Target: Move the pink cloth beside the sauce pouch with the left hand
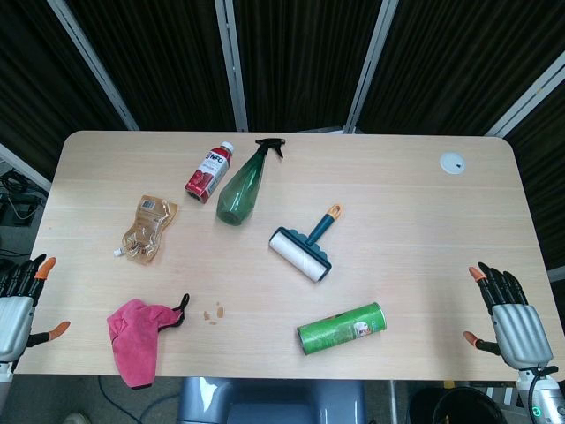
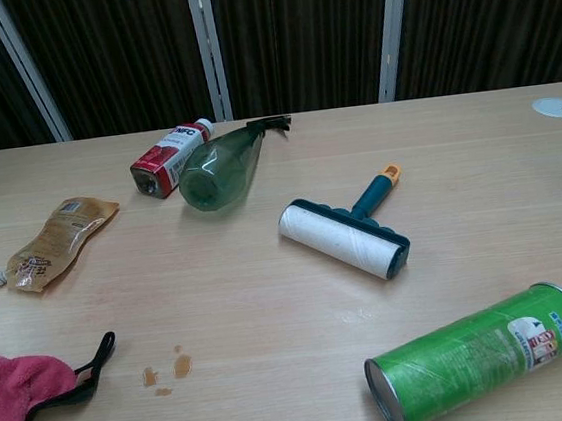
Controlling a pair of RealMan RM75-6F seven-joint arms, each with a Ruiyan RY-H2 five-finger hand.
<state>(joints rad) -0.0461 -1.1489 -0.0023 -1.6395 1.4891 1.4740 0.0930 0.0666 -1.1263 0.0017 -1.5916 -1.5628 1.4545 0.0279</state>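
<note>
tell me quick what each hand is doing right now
Left hand: open, holding nothing, off the table's left edge.
Right hand: open, holding nothing, over the table's right end.

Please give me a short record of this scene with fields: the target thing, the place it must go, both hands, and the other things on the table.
target: pink cloth, crumpled at the table's near left edge
goal: sauce pouch, lying flat, apart from the cloth
left hand: open, off the cloth
right hand: open, holds nothing
others: red bottle, green spray bottle, lint roller, green can
</note>
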